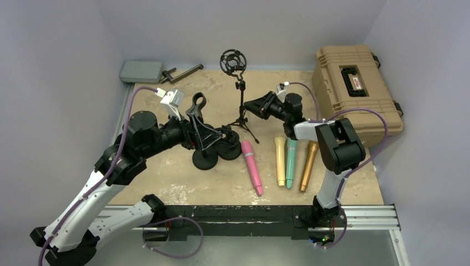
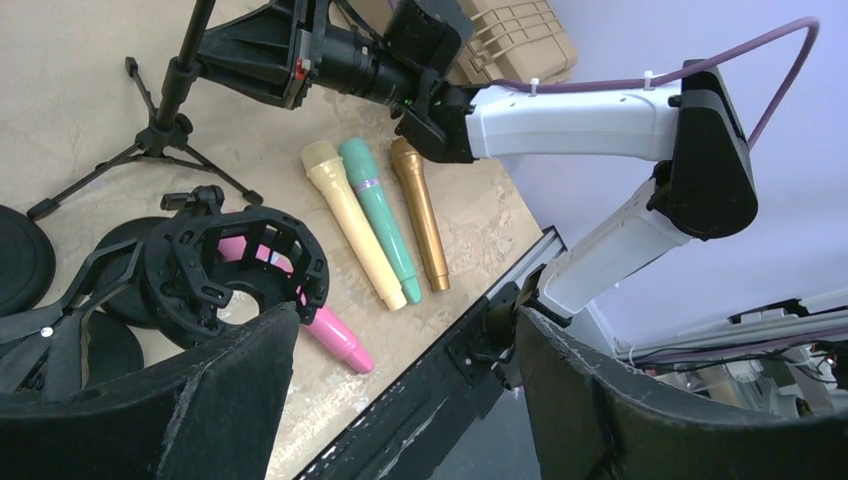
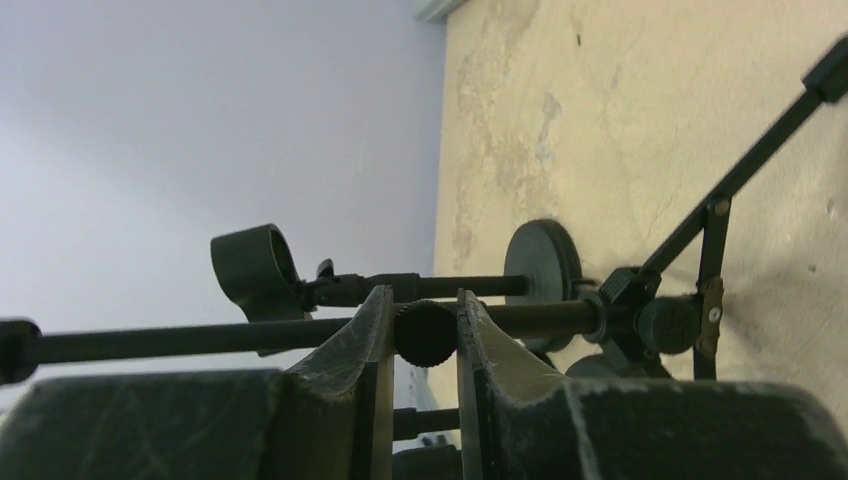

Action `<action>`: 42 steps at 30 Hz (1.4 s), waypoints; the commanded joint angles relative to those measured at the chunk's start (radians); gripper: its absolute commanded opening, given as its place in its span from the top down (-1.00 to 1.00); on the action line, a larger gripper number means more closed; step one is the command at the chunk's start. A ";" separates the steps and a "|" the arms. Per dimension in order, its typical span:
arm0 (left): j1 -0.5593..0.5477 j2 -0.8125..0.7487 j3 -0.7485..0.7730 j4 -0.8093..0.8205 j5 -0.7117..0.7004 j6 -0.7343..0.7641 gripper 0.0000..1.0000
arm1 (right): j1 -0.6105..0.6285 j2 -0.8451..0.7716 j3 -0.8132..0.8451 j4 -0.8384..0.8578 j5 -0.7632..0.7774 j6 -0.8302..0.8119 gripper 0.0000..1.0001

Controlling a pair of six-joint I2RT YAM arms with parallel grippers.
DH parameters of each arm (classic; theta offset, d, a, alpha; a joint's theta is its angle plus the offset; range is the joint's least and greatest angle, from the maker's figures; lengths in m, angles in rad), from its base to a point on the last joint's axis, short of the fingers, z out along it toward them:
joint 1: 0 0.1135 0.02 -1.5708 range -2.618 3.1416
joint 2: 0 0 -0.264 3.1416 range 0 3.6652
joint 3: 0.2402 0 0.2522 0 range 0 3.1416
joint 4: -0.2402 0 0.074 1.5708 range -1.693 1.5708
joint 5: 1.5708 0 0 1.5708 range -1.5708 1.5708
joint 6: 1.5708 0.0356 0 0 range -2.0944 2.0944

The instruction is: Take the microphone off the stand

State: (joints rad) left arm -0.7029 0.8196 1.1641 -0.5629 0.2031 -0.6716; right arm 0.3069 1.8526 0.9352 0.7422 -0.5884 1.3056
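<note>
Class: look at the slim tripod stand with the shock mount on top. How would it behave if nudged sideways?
Probably tippy: the tripod stand is tall, its legs spread narrowly, and the shock mount sits high. Likely light, given the thin pole. The right gripper, closed on the pole, should steady it.

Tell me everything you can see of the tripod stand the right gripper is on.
The tripod stand is thin, black and metal-looking, upright toward the back of the table on three splayed legs. A round shock mount tops it and looks empty. The right gripper is shut on a knurled collar on its pole.
</note>
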 commanded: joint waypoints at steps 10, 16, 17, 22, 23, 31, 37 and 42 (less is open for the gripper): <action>-0.004 -0.026 -0.033 0.042 -0.030 -0.005 -0.55 | -0.007 0.365 -0.024 0.954 -0.154 -0.157 1.00; -0.003 -0.027 -0.035 0.029 -0.047 0.011 -0.55 | -0.026 0.421 0.037 0.931 -0.231 -0.214 1.00; -0.004 -0.028 -0.035 0.030 -0.049 0.012 -0.55 | -0.026 0.419 0.037 0.923 -0.243 -0.230 1.00; -0.003 -0.016 -0.030 0.036 -0.046 0.018 -0.55 | -0.028 0.401 0.012 0.891 -0.261 -0.275 1.00; -0.003 -0.015 -0.030 0.039 -0.044 0.018 -0.55 | -0.029 0.396 0.009 0.884 -0.261 -0.273 1.00; -0.003 0.005 0.010 0.020 -0.042 0.039 -0.55 | -0.029 0.244 -0.040 0.552 -0.170 -0.319 0.64; -0.004 -0.003 0.004 0.022 -0.052 0.038 -0.56 | -0.028 0.126 -0.012 0.198 -0.154 -0.426 0.09; -0.004 -0.003 0.004 0.023 -0.050 0.038 -0.56 | -0.028 0.013 0.000 -0.075 -0.112 -0.529 -0.44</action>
State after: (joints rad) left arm -0.7029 0.8246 1.1351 -0.5636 0.1631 -0.6594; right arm 0.2726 1.9396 0.9241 0.9974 -0.7086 0.9199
